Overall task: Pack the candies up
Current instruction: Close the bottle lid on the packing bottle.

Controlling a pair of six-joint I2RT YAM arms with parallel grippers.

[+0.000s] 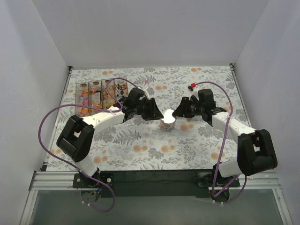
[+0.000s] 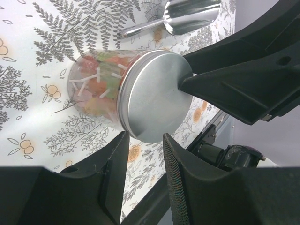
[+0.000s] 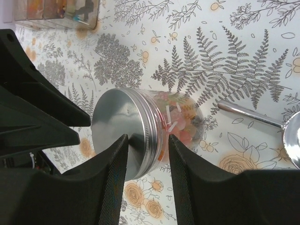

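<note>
Left fingers (image 2: 110,183) fill the bottom of their wrist view. They are spread, with tablecloth and a dark bar showing in the gap. The metal lid (image 2: 154,96) sits just past their tips, so I judge they are not gripping it. Right fingers (image 3: 110,183), at the bottom of their own view, stand apart on either side of the lid's rim; whether they press on it I cannot tell. Both arms meet at the jar (image 1: 167,124) in the middle of the top view, probably so one can steady it while the other seats or turns the lid. Candies (image 2: 96,86) show through the jar's clear wall, and more lie in the compartment box (image 1: 99,95) at upper left. The scoop (image 2: 187,16) lies on the surface (image 1: 140,154) near the jar, at the top of the left wrist view and apart from it. Each set of fingers crowds the other's approach to the lid; nothing else stands in the way.
</note>
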